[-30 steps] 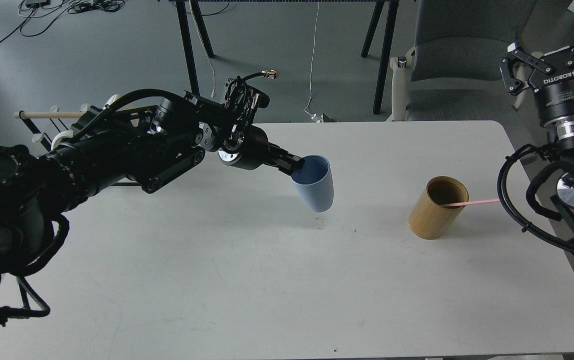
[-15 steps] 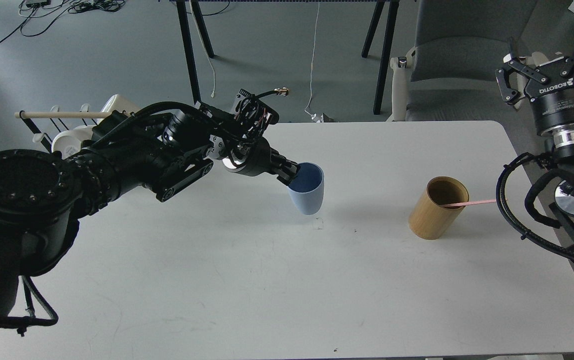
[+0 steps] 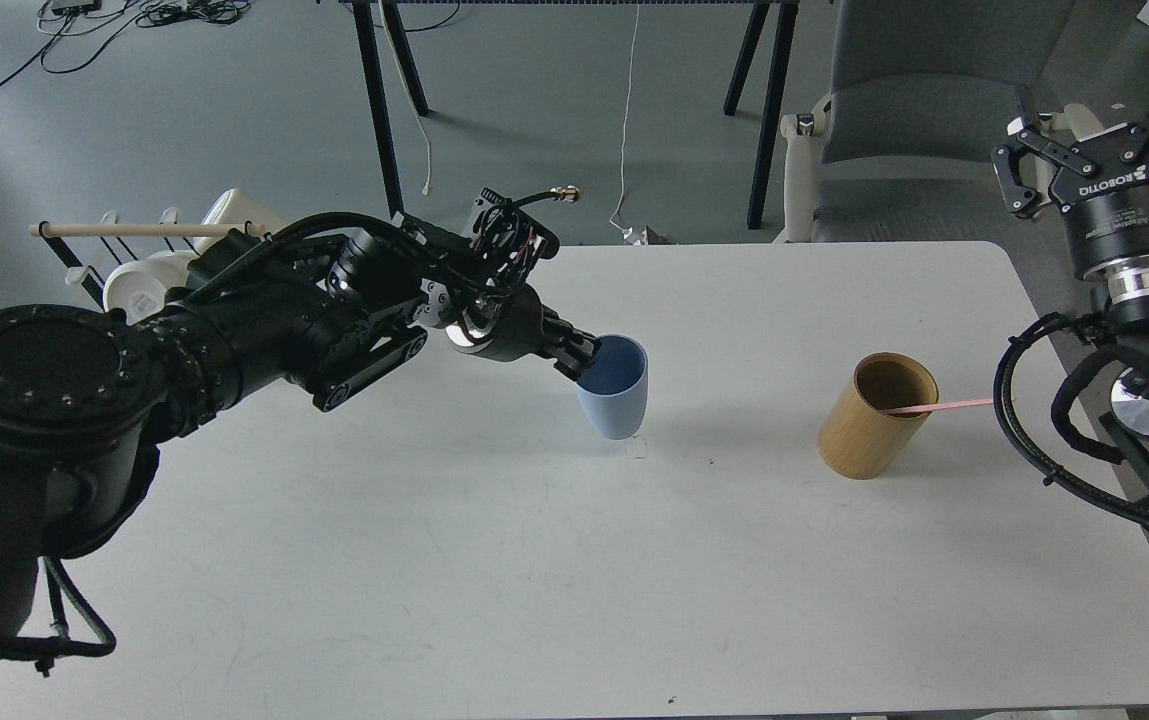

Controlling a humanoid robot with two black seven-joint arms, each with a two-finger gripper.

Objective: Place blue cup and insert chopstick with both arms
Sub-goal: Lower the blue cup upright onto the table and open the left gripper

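Note:
The pale-blue cup stands upright near the middle of the white table, its base touching or just above the surface. My left gripper reaches in from the left and is shut on the cup's near-left rim. The pink chopstick leans out of the tan wooden cylinder toward the right. My right gripper hangs high beyond the table's right edge, fingers spread open and empty.
A rack with a pale wooden dowel and white mugs sits behind my left arm. A grey chair and black table legs stand past the far edge. My right arm's cables loop at the table's right side.
My left gripper lowered the blue cup from tilted in the air to upright at the table, moving slightly left. My right gripper shifted a little down.

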